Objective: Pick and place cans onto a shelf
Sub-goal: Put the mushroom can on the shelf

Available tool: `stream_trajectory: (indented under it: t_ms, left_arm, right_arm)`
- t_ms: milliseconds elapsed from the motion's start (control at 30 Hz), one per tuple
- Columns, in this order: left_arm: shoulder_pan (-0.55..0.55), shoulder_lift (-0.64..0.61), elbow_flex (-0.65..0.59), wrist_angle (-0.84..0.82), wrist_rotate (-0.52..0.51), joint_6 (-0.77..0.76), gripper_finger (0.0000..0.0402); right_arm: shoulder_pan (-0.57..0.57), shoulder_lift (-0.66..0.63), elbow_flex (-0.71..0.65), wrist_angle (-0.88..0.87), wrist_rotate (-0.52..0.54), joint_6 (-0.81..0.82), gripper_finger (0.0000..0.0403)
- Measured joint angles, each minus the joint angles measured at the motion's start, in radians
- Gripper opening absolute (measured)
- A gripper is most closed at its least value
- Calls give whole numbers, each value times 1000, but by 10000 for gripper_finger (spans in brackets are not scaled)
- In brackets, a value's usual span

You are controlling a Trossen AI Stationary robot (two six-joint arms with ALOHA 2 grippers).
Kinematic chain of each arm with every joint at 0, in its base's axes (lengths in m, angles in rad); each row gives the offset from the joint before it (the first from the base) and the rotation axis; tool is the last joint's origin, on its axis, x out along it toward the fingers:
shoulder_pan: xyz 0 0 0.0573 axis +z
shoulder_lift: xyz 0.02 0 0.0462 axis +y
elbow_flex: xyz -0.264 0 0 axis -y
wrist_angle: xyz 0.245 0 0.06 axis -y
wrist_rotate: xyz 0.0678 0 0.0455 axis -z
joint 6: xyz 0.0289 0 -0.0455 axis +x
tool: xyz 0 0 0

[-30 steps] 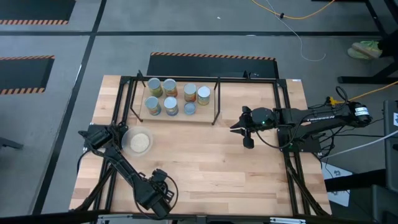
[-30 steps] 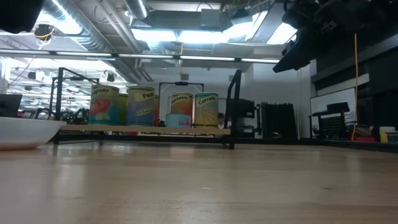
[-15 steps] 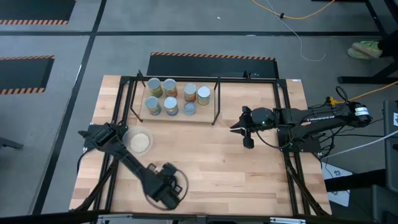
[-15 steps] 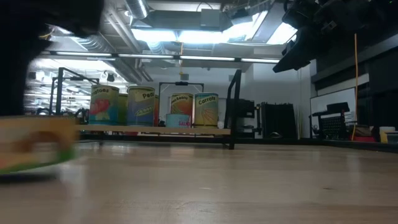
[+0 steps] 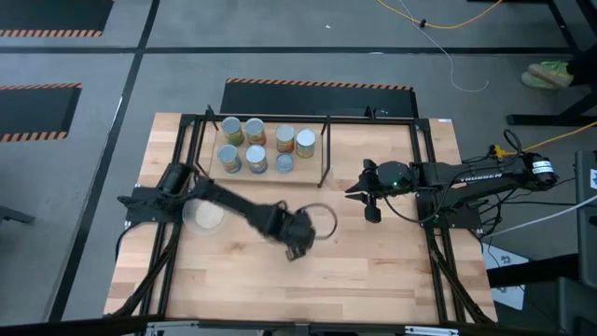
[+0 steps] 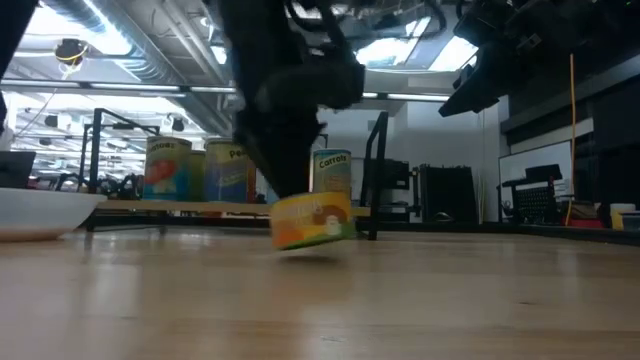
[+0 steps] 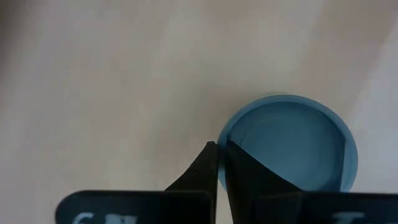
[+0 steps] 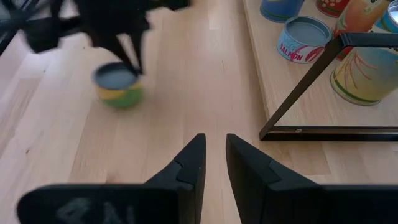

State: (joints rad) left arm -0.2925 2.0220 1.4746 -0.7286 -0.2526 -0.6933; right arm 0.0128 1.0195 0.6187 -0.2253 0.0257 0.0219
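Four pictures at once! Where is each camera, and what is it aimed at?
High: above the table, looking straight down; both arms, shelf, left gripper carrying a can.
Low: at tabletop height, looking across; left arm above that can.
Left wrist: on the left arm, looking past its shut jaws, clamped on the can's rim.
Right wrist: on the waiting right arm; right gripper, shelf corner.
Shared: all four show this can.

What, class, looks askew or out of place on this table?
One can hangs tilted rather than upright, pinched at the edge of its rim by the left gripper, in front of the shelf. The shelved cans stand upright.
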Motion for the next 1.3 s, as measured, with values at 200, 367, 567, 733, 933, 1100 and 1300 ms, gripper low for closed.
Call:
stream_trajectory:
  t_ms: [200,367,567,733,933,1100,1300]
  left_arm:
    - [133,0,62,-30,-3,253,8]
    - [208,-1,174,-104,-71,439,8]
    - [283,-2,274,-192,-175,581,8]
    - [351,-2,291,-200,-209,652,9]
    - [432,-2,277,-196,-201,652,9]
    - [475,-2,262,-191,-190,651,9]
    - [491,-2,249,-106,-145,651,9]
  right_arm:
    - [0,0,0,0,0,0,68]
    - [0,0,0,0,0,0,68]
    - [0,0,0,-2,0,1,68]
    - [0,0,0,-3,0,2,68]
    - [0,0,0,-3,0,2,68]
    - [0,0,0,-3,0,3,68]
    - [0,0,0,-3,0,3,68]
